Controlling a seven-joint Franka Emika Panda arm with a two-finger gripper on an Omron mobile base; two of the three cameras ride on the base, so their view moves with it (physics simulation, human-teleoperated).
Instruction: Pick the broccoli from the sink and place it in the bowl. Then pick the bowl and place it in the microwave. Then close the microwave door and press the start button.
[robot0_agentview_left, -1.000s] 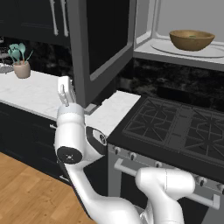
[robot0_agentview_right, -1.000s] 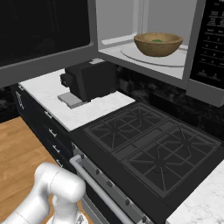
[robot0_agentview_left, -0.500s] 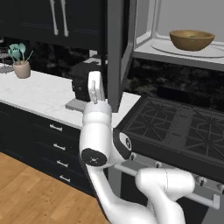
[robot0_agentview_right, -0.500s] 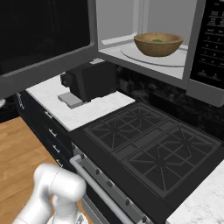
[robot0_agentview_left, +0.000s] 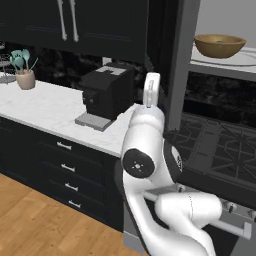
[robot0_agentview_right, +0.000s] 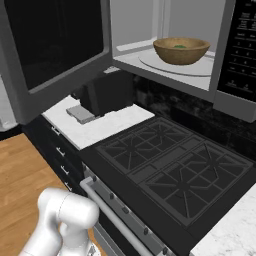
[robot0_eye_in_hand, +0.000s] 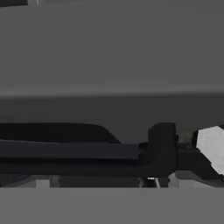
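Note:
The light-brown wooden bowl (robot0_agentview_right: 181, 50) sits on the glass turntable (robot0_agentview_right: 200, 67) inside the microwave (robot0_agentview_right: 150, 30). A bit of green broccoli (robot0_agentview_right: 179, 46) shows in the bowl. The microwave door (robot0_agentview_right: 55, 47) stands half open and is seen edge-on as a grey frame (robot0_agentview_left: 179, 65) in the left base view. My gripper (robot0_agentview_left: 152, 86) points upward, right against the door's outer face on its left side. Its fingers are hidden, and the hand view shows the grey door surface from very close. The sink is out of view.
A black coffee machine (robot0_agentview_left: 106, 93) stands on the white counter (robot0_agentview_left: 45, 107) below the door. A black gas stove (robot0_agentview_right: 175, 170) lies under the microwave, whose control panel (robot0_agentview_right: 244, 45) is on the right. A utensil pot (robot0_agentview_left: 25, 77) sits far left.
The microwave door has swung from wide open towards the microwave opening. My arm and hand have moved right with it, staying against its outer face. The bowl has not moved.

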